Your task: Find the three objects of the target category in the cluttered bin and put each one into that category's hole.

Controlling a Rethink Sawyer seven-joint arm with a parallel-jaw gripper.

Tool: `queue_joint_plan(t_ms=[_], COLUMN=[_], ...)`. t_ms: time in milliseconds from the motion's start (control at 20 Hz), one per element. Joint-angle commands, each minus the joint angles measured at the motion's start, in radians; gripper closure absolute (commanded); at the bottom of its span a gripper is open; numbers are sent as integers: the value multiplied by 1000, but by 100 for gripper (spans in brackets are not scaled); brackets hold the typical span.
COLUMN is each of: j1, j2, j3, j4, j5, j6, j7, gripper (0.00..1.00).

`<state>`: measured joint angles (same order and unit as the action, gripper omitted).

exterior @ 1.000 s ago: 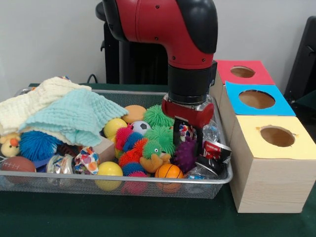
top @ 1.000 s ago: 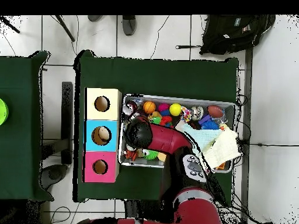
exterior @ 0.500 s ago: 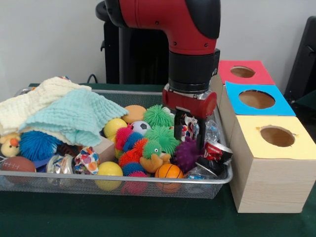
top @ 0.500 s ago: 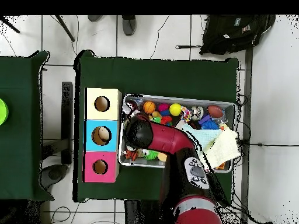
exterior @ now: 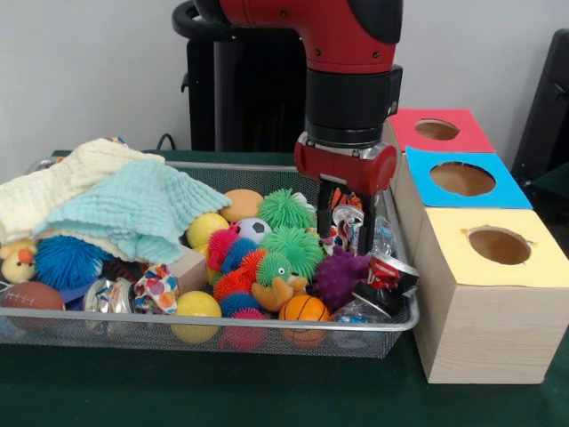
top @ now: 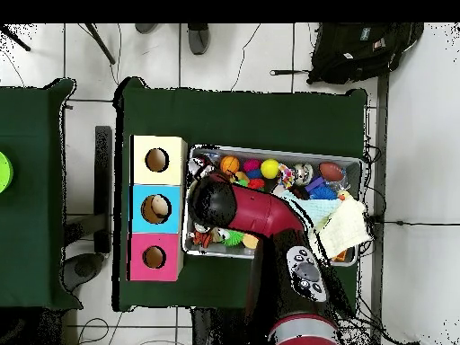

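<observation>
The red and black arm (exterior: 342,53) comes down from the top middle of the front view. Its tool (exterior: 344,233) hangs over the right end of the wire bin (exterior: 267,334). The two black fingers (exterior: 366,227) are spread wide, with a small shiny patterned thing (exterior: 345,216) between them. They are not pinching it.

Just below sits a purple spiky ball (exterior: 338,277), with an orange basketball (exterior: 304,309) lower in the frame. Green fuzzy balls (exterior: 286,210) lie left of the tool. Two cloths (exterior: 124,209) cover the bin's left side.

On the right stand three boxes with holes: yellow (exterior: 498,246), blue (exterior: 462,179) and pink (exterior: 436,130). All rest on the green worktop (exterior: 133,391).

In the overhead view the arm hides the tool.
</observation>
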<state>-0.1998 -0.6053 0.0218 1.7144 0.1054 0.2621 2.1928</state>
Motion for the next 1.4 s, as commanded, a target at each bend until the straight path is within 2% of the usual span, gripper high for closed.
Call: queue_joint_plan(t_ms=[50,650,1400], j1=[-8,-25,-58], j2=[-1,18,34], j3=[104,151,190], j4=[70,124,163], j5=[57,38,10], j6=[114,17,-43], j7=[121,114,100], gripper=[0,0,0])
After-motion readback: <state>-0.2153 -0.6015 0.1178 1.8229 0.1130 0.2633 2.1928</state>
